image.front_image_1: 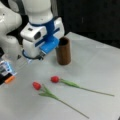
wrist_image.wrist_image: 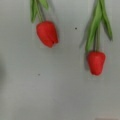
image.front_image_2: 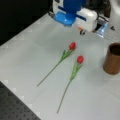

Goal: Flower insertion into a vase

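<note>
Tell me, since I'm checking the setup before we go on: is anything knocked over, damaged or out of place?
Nothing stands out. The vase stands upright and empty-looking, both tulips lie whole on the table, apart from each other. The gripper hangs above the table beside the vase.

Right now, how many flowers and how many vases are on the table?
Tulips: 2, one and another, both lying flat on the table.
Vase: 1, standing upright and with no flower in it.
Total: 3.
The gripper hangs above the table beside the vase, holding nothing.
</note>
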{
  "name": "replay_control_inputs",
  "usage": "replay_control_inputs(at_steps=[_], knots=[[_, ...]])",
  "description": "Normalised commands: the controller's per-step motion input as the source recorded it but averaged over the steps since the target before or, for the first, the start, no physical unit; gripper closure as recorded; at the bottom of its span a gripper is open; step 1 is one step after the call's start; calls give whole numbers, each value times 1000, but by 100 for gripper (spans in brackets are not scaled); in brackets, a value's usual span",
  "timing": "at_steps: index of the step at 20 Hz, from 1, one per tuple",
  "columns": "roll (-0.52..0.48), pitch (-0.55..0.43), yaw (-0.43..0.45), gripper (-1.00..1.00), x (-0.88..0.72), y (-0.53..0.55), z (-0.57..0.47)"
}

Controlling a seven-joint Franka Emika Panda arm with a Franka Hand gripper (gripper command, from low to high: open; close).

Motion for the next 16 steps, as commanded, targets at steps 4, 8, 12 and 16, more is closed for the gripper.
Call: replay_control_inputs(at_steps=[4, 8, 12, 16], knots=[[-125, 28, 115, -100, 71, -129, -50], [-133, 11, 47, -100, 161, 131, -146], [-97, -34, 42, -100, 239, 262, -335], [-46, -82, 30, -100, 201, 210, -356]])
